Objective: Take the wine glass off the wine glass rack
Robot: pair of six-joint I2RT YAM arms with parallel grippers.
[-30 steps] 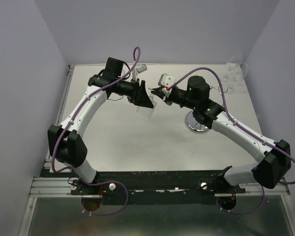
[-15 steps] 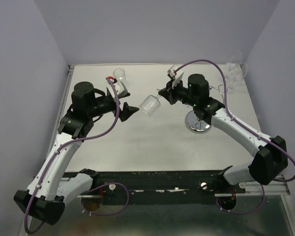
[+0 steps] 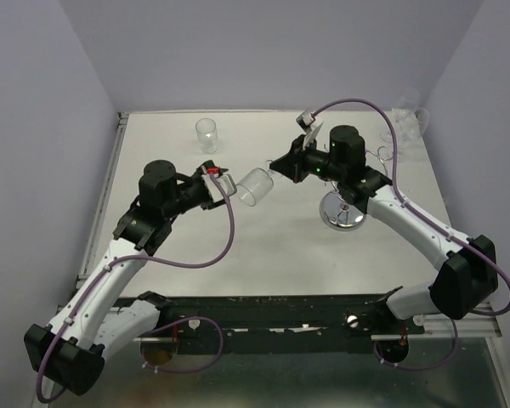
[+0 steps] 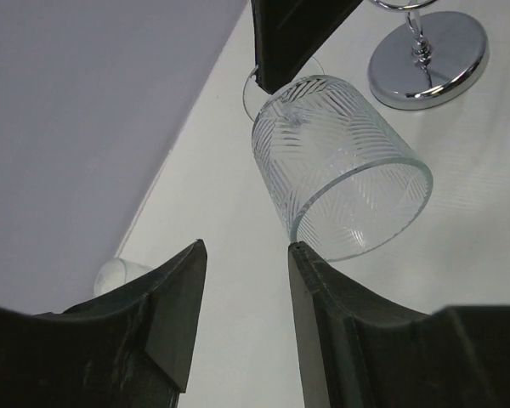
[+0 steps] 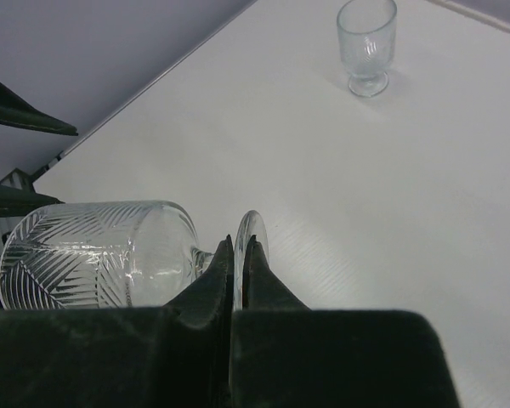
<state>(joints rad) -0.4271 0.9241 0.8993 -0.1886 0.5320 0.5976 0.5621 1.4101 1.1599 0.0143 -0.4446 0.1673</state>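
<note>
Soft, even light from above fills every view. The counter reads bright white, with only faint, diffuse shadows. The mirror base of the wine glass rack catches glare. In the left wrist view the wine glass is sharp, while the left tool, dark and close to the lens, looks slightly soft.
</note>
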